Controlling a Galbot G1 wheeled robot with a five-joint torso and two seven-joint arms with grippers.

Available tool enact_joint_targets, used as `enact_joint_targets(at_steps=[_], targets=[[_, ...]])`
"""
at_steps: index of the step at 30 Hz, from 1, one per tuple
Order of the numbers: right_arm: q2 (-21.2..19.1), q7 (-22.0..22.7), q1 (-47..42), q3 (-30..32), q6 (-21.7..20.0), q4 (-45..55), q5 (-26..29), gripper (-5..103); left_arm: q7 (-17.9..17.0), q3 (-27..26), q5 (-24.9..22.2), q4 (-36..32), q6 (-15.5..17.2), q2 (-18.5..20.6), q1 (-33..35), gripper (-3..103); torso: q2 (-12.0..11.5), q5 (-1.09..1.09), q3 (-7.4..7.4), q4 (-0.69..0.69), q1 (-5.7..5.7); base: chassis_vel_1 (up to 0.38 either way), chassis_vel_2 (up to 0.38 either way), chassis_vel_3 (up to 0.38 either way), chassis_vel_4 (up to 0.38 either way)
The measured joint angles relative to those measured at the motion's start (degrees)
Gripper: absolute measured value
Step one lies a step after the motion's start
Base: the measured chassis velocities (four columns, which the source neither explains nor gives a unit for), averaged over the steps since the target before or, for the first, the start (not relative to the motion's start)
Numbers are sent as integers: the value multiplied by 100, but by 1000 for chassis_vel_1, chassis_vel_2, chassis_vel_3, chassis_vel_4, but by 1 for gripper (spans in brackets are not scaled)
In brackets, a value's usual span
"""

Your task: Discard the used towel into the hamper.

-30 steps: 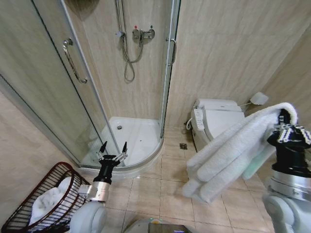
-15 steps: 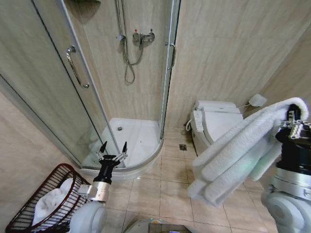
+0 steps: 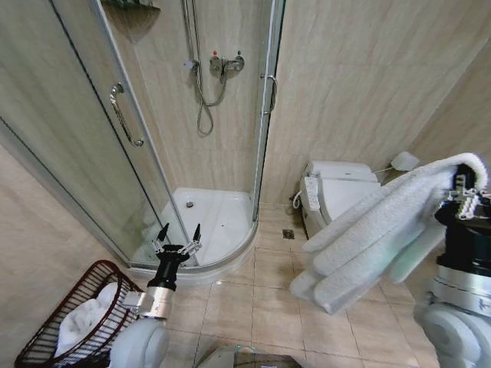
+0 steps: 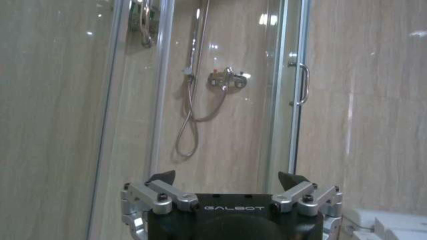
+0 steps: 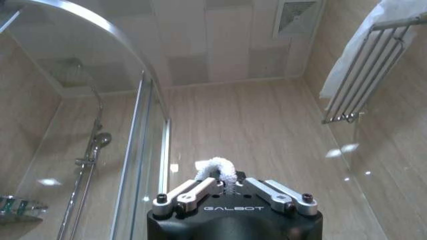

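Observation:
A thick white towel (image 3: 380, 238) hangs folded in the air at the right, over the tiled floor. My right gripper (image 3: 463, 186) holds its top edge, and in the right wrist view the fingers (image 5: 220, 184) are shut on a tuft of towel (image 5: 215, 167). The hamper (image 3: 35, 343), a dark reddish-brown open-weave basket, stands on the floor at the lower left with white cloth (image 3: 79, 322) lying inside it. Just right of the hamper my left gripper (image 3: 178, 246) points forward, open and empty, and the left wrist view (image 4: 227, 178) shows the same.
A curved glass shower cabin (image 3: 123, 115) with a raised white tray (image 3: 211, 215) fills the left and middle. A white toilet (image 3: 337, 188) stands against the back wall. Beige tiled floor (image 3: 253, 299) lies between hamper and towel. A wall towel rack (image 5: 363, 75) is overhead.
The whole picture has shifted a little, so the camera has moved. My right gripper with the towel now sits slightly farther right in the head view. The left gripper is unchanged.

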Motion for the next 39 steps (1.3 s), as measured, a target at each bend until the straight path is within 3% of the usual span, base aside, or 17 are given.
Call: enact_joint_targets(at_steps=[39], targets=[[-20, -16, -65, 69, 87, 69, -24, 4, 0, 0, 0, 0, 0, 0, 0, 100, 1049, 0, 586, 0, 464, 0, 0, 0, 0]])
